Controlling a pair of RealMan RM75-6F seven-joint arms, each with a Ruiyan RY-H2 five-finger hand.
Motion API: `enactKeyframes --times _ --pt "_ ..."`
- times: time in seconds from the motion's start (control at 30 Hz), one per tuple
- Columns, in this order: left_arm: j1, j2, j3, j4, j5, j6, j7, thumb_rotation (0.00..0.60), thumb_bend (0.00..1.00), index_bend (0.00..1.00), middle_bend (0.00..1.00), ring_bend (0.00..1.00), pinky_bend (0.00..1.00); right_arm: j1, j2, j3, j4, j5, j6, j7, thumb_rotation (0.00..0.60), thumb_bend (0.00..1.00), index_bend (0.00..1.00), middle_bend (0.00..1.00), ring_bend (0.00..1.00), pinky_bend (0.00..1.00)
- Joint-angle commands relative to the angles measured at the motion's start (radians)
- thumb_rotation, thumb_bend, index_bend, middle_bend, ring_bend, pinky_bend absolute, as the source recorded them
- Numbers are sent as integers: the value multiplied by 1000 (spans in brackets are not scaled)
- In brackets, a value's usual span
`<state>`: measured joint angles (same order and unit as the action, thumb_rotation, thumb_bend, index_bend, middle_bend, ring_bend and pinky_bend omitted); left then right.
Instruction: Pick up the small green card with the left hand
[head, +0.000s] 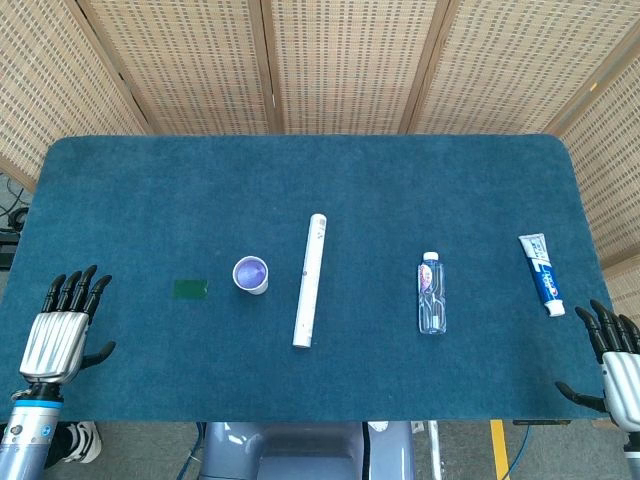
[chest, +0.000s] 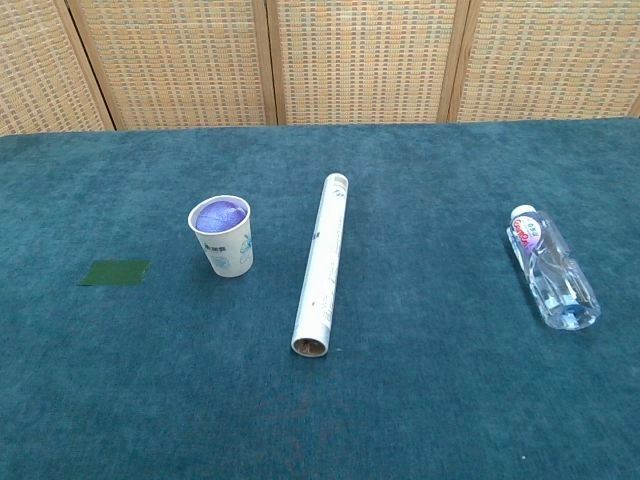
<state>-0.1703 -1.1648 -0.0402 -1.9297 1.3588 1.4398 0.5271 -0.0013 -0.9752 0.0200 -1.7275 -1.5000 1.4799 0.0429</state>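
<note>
The small green card (head: 189, 288) lies flat on the blue table cloth (head: 150, 190), left of a paper cup; the chest view shows the card (chest: 114, 272) at its left side. My left hand (head: 62, 328) hovers at the table's near left edge, well left of the card, fingers spread and holding nothing. My right hand (head: 618, 360) is at the near right corner, fingers apart and empty. Neither hand appears in the chest view.
A white paper cup (head: 251, 274) with a purple inside stands just right of the card. A long white tube (head: 310, 280) lies mid-table. A clear water bottle (head: 431, 293) lies right of it and a toothpaste tube (head: 541, 273) at the far right.
</note>
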Motion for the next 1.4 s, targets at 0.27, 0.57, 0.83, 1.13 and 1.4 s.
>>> enactKeyframes --times 0.27,0.57,0.83,1.13,1.4 --pt "0 1 0 0 0 -1 -2 600 209 75 0 0 0 0 -3 2 2 -2 3 0 600 146 0 0 0 0" --pt "-3 -2 0 4 3 -5 -9 600 207 39 0 0 0 -3 -11 6 15 -9 21 11 600 145 0 0 0 0" --pt "-10 -10 0 14 -6 -19 -4 600 207 39 0 0 0 -2 -9 8 19 1 12 13 600 144 0 0 0 0" --pt "-6 -4 -3 10 -5 -10 -9 600 206 39 0 0 0 2 -12 3 15 -3 4 -2 600 146 0 0 0 0" --pt "-14 -8 0 17 -6 -29 -24 600 199 39 0 0 0 -1 -9 4 10 -2 9 -4 600 145 0 0 0 0"
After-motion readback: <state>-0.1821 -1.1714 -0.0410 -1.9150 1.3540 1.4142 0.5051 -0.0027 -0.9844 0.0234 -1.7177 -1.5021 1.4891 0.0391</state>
